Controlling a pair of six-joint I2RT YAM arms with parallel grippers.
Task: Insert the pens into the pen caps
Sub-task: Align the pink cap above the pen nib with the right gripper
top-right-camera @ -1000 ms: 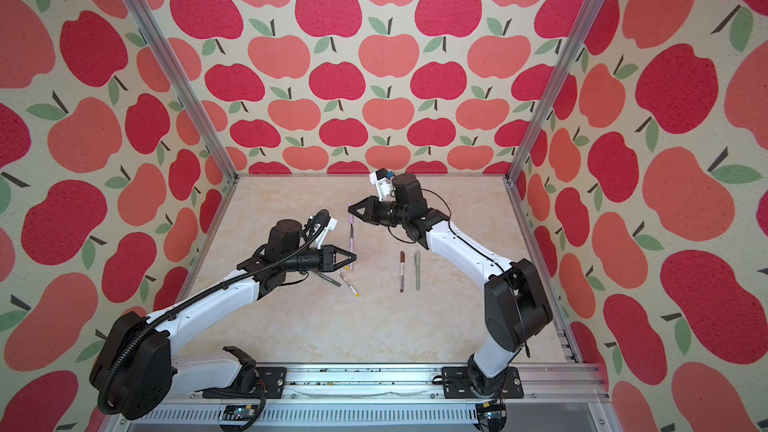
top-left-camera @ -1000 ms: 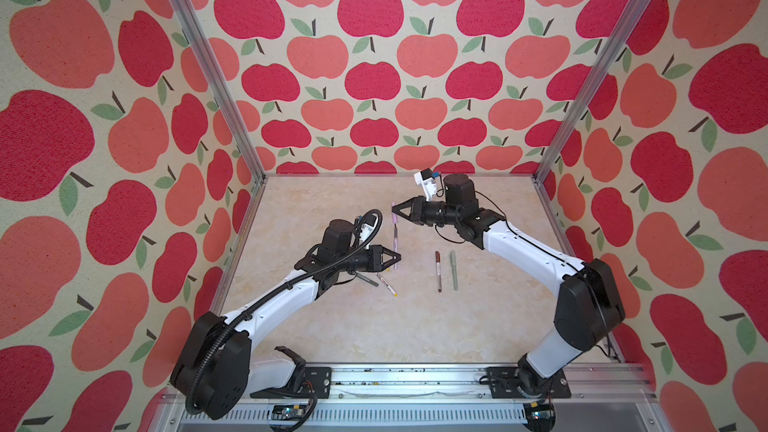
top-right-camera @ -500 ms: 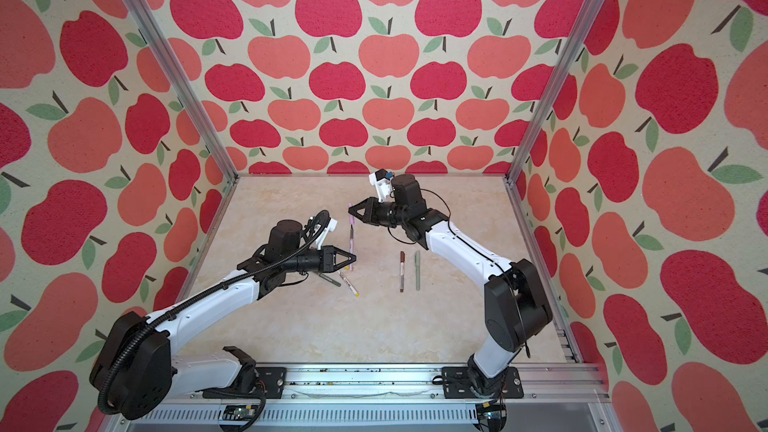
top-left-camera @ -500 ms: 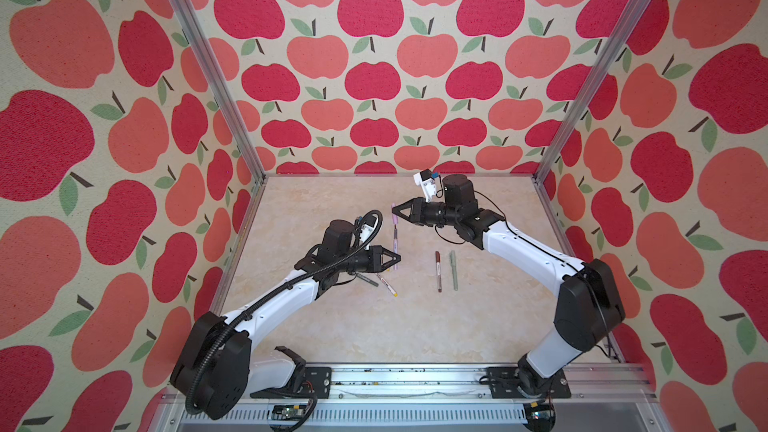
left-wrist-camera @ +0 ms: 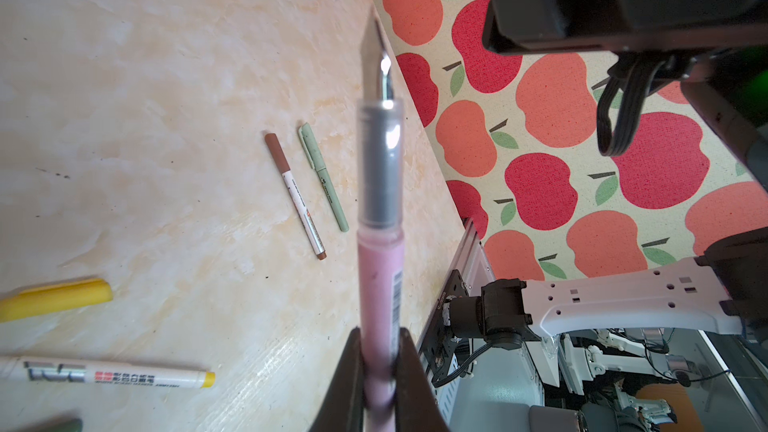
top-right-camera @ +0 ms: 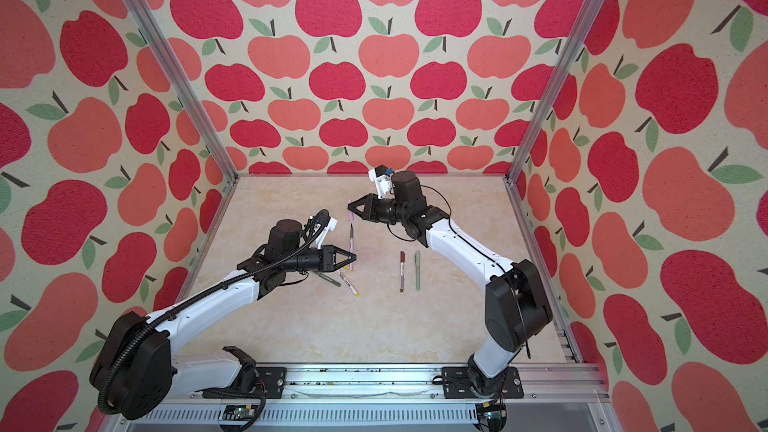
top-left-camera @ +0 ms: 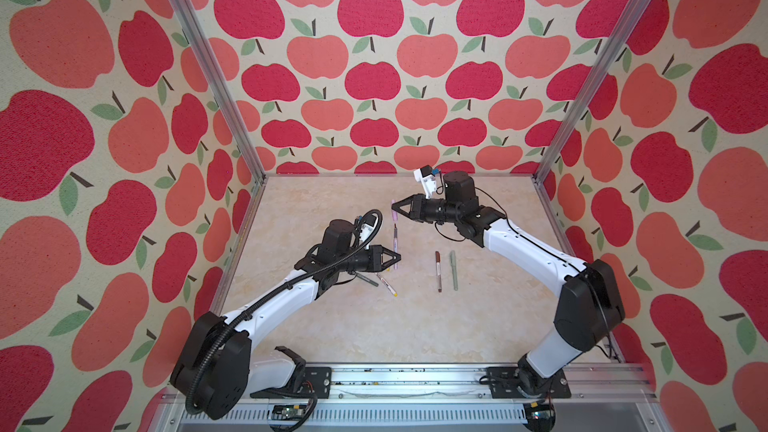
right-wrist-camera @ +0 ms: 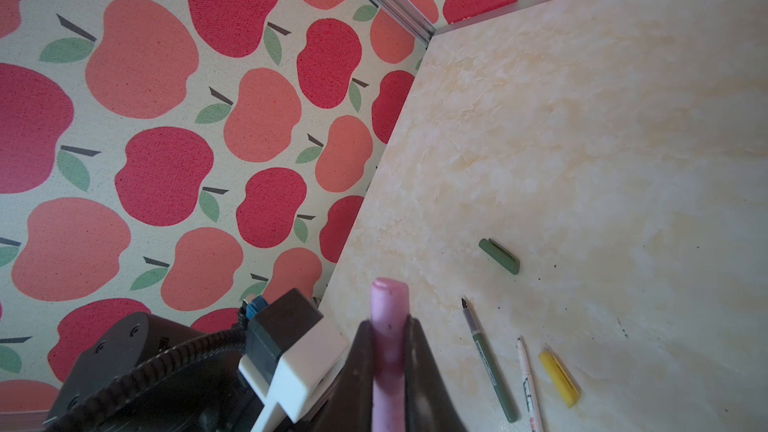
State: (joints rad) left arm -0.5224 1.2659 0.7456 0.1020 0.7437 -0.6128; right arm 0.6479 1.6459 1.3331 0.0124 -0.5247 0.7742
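- Two arms rise from their bases on the near rail, elbows bent, and meet over the middle of the surface (top-left-camera: 374,326).
- Left arm: the forearm runs roughly level toward the centre. The left hand (top-left-camera: 397,258) points to the right in both top views.
- Left hand state: closed narrowly on the lower barrel of the lilac-pink pen (left-wrist-camera: 380,276). The pen crosses the fingers at a right angle, with its bare nib aimed toward the far wall (the wrist view shows the barrel lifted clear of the surface).
- Right arm: the forearm reaches in from the right. The right hand (top-left-camera: 395,203) points to the left and sits farther back than the left hand.
- Right hand state: closed narrowly on the lilac-pink cap (right-wrist-camera: 389,305), which is held crosswise between the fingers.
- Alignment: the cap sits in line with the pen, just beyond the nib. The two are near each other but not joined.
- Between the arms, the brown pen (top-left-camera: 438,272) and the sage green pen (top-left-camera: 454,271) lie capped and parallel, just beside each other.
- Below the left hand lie the dark green pen (right-wrist-camera: 490,359) and the white-and-yellow pen (right-wrist-camera: 528,384), both uncapped.
- The yellow cap (right-wrist-camera: 559,378) lies just beside the white-and-yellow pen.
- The dark green cap (right-wrist-camera: 498,256) lies apart from them on the surface.
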